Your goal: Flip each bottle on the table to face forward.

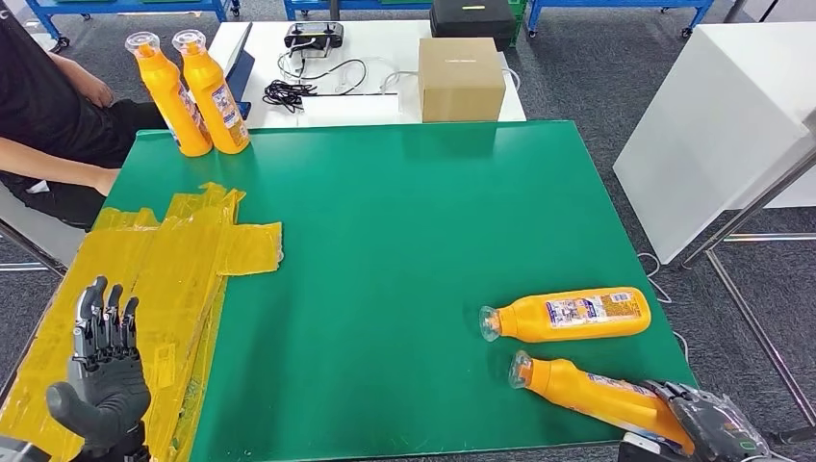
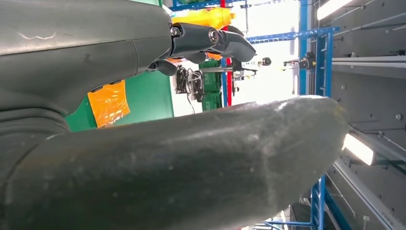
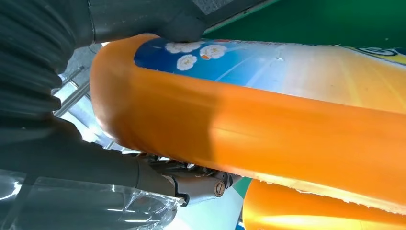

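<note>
The right hand [image 1: 707, 423] grasps the base of the near bottle [image 1: 587, 393] at the table's [image 1: 404, 250] front right corner; its cap points left. The left hand [image 1: 101, 371] is released, well apart.

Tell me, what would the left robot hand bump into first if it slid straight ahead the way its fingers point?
Probably nothing nearby; beyond the left robot hand, two upright orange plastic bottles stand far off, though depth is unclear.
</note>
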